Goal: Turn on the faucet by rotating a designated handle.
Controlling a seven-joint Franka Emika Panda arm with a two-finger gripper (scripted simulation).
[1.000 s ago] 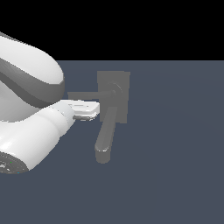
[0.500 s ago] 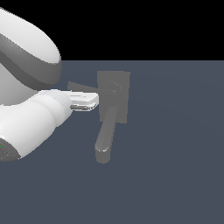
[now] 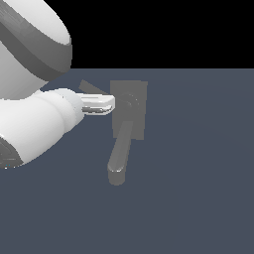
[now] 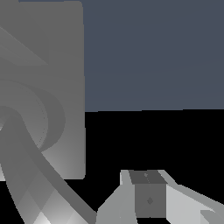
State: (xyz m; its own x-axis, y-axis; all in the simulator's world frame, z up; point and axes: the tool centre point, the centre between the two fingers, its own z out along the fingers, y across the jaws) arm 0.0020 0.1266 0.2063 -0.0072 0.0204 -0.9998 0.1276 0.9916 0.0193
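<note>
The grey faucet (image 3: 130,111) has a flat back plate, a round hub and a thick spout (image 3: 119,158) that hangs down toward the floor. Its handle (image 3: 92,89), a thin bar, slants up from the hub toward the exterior view's left. My gripper (image 3: 111,104) is shut with nothing in it. It lies just under the handle, with its tips at the plate's edge beside the hub. In the wrist view the back plate (image 4: 57,65) fills one side, the handle (image 4: 48,183) runs from the hub toward the camera, and the gripper (image 4: 148,197) shows its two pads pressed together.
My white arm (image 3: 30,114) fills the exterior view's left side. The faucet stands on a flat dark blue-grey floor (image 3: 198,188), with black background above it.
The gripper has risen and moved slightly toward the back plate. The handle's free end has swung upward from roughly level to a clear slant. The spout has not moved.
</note>
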